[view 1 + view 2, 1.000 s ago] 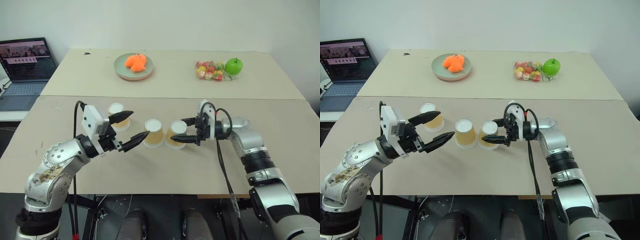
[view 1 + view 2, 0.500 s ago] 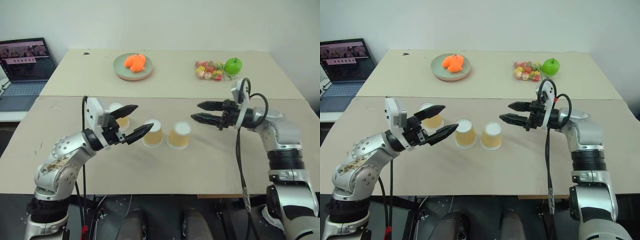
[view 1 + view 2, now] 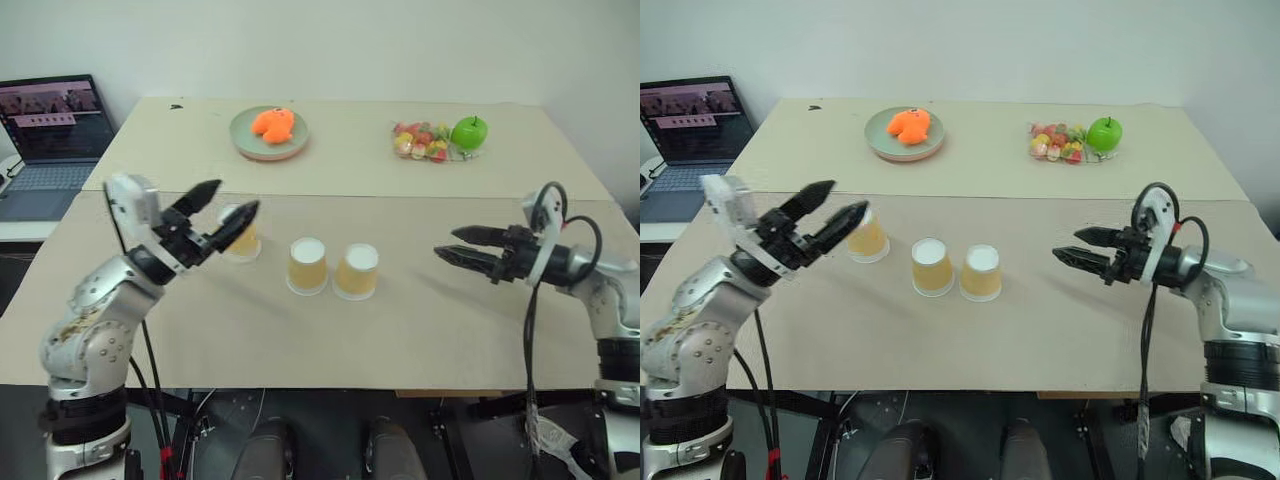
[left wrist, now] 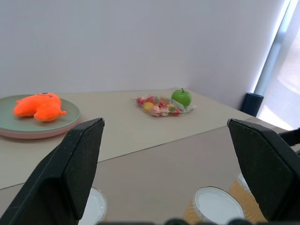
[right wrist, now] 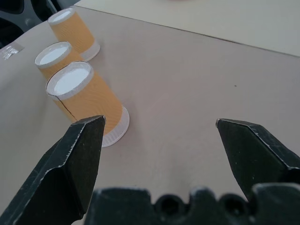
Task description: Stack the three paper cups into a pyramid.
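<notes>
Three paper cups stand upside down on the near table, white bases up. The middle cup [image 3: 307, 266] and the right cup [image 3: 358, 272] sit side by side, close together. The left cup [image 3: 243, 241] stands apart. My left gripper [image 3: 232, 200] hovers open just above and in front of the left cup, holding nothing. My right gripper [image 3: 447, 243] is open and empty, well to the right of the right cup and pointing toward it. The right wrist view shows all three cups in a row, the nearest one [image 5: 89, 105] ahead of the left finger.
On the far table are a green plate [image 3: 268, 147] with an orange plush toy [image 3: 272, 123], a bag of candies [image 3: 422, 142] and a green apple [image 3: 468, 131]. A laptop [image 3: 50, 140] sits at the far left. A seam [image 3: 400, 197] joins the two tables.
My right gripper has drawn back to the right, away from the right cup it was around, leaving it standing. My left gripper has swung left and up, from beside the middle cup to over the left cup.
</notes>
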`<state>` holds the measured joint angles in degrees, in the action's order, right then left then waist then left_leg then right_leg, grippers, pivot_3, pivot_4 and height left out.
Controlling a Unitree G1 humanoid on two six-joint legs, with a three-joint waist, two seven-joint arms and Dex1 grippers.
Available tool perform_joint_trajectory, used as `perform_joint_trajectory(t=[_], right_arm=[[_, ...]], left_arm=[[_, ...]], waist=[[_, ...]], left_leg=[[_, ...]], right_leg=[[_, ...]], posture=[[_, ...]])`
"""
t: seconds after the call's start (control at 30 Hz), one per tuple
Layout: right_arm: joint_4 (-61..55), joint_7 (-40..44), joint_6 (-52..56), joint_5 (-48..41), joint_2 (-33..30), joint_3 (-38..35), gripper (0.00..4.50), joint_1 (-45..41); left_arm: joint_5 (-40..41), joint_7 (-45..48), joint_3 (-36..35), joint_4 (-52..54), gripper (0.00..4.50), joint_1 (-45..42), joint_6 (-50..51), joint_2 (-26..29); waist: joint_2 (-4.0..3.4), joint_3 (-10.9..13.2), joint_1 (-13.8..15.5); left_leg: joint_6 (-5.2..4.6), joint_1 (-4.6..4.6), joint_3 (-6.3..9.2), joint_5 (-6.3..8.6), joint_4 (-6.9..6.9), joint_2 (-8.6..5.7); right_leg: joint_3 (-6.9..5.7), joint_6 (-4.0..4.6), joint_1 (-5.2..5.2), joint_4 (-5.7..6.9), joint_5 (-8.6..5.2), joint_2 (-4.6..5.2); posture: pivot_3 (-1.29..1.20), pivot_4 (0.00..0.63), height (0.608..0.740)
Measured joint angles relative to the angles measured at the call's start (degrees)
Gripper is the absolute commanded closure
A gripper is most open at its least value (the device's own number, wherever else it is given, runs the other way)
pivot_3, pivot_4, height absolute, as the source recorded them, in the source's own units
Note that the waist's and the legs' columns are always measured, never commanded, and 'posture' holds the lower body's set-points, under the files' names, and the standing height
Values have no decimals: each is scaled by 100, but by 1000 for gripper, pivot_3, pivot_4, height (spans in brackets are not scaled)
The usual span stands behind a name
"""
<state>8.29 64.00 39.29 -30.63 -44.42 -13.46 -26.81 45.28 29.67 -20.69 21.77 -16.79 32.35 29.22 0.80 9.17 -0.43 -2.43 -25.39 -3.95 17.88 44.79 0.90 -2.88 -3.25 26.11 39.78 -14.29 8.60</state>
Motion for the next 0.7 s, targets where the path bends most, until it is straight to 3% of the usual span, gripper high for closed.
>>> perform_joint_trajectory(t=[0.33, 0.7], right_arm=[[-723, -156, -160, 127, 206, 630, 84, 477], [-999, 15, -154, -6, -90, 603, 84, 714]], left_arm=[[-61, -190, -7, -20, 0, -26, 34, 59], [-1604, -1020, 50, -1104, 0, -12, -639, -35]], waist=[[3, 0, 10], [9, 3, 79]], left_leg=[[4, 1, -1, -2, -1, -2], [-2, 1, -1, 1, 0, -5]], right_leg=[[0, 0, -1, -5, 0, -1], [-1, 0, -2, -5, 0, 0]], posture=[[0, 150, 673], [0, 150, 673]])
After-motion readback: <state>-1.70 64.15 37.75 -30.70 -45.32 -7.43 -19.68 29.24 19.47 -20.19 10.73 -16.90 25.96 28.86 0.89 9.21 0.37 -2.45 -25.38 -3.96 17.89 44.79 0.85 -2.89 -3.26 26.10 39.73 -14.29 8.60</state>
